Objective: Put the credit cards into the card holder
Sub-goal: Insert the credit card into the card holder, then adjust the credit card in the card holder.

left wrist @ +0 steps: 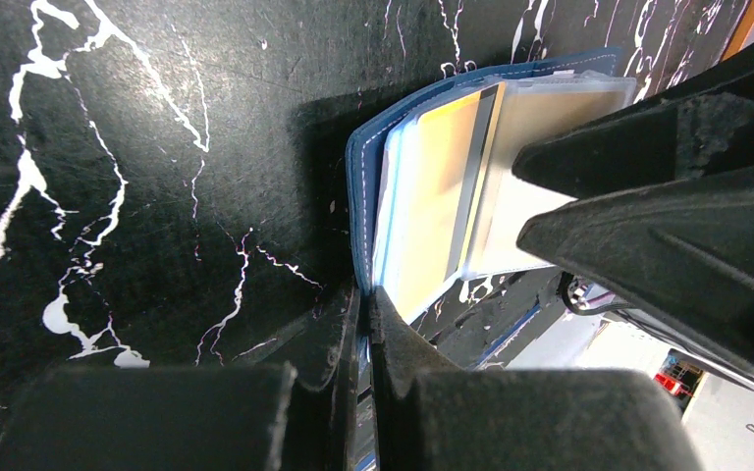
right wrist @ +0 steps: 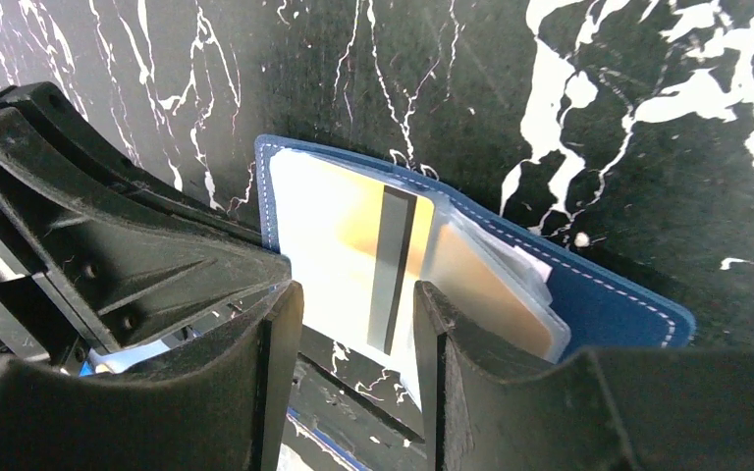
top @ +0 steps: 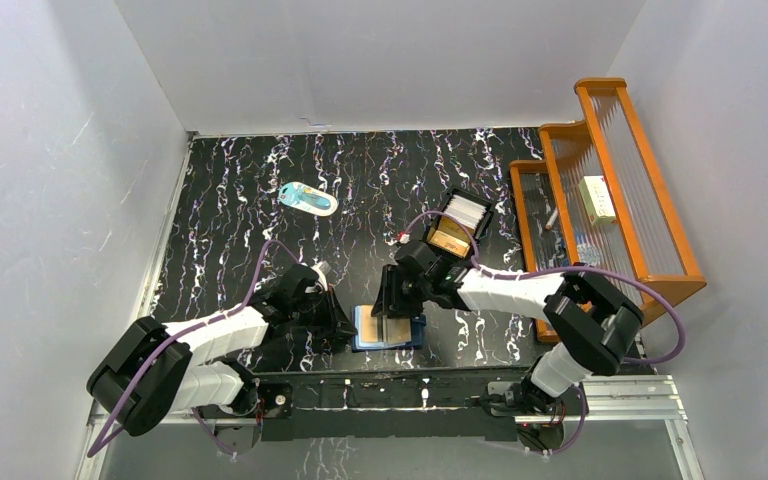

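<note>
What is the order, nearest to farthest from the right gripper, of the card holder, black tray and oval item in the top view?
1. The card holder: right under the right gripper, at the near edge.
2. The black tray: behind the gripper, slightly to its right.
3. The oval item: far back, on the left.

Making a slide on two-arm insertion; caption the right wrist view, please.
Right gripper open above the golden card seated in the open card holder, whose edge the left gripper pinches.
</note>
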You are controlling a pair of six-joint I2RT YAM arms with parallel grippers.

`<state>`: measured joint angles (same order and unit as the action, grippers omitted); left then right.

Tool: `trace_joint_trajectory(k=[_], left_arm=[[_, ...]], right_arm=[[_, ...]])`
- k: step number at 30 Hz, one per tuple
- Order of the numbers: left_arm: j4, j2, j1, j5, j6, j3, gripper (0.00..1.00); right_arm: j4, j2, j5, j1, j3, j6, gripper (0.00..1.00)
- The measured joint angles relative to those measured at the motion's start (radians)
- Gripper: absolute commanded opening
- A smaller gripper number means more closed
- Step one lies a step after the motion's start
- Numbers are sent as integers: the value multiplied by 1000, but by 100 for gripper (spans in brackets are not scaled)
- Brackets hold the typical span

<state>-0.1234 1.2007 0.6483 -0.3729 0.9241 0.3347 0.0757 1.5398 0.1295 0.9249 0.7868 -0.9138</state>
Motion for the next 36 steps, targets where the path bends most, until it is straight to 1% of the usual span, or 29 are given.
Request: trace_joint_trajectory(k=[13, 17, 20, 22, 25, 29, 36], left_arm=[[0, 0, 0, 1, 0, 0, 0], [2, 0, 1, 3, 0, 0, 0], [5, 0, 1, 4, 0, 0, 0], [5, 0, 1, 4, 0, 0, 0], [3, 0, 1, 5, 1, 0, 0], [-1, 0, 1, 5, 3, 0, 0], [0, 0, 1, 5, 3, 0, 0]], right_arm=[[-13, 44, -24, 40, 0, -38, 54], [-28, 52, -31, 55, 2, -37, 47], [-29, 58, -29, 58, 6, -2, 43], [-10, 69, -32, 60, 24, 35, 50], [32, 72, -66, 66, 51, 58, 54], [85, 72, -119, 61, 90, 78, 55], [110, 73, -141, 40, 148, 108, 55]])
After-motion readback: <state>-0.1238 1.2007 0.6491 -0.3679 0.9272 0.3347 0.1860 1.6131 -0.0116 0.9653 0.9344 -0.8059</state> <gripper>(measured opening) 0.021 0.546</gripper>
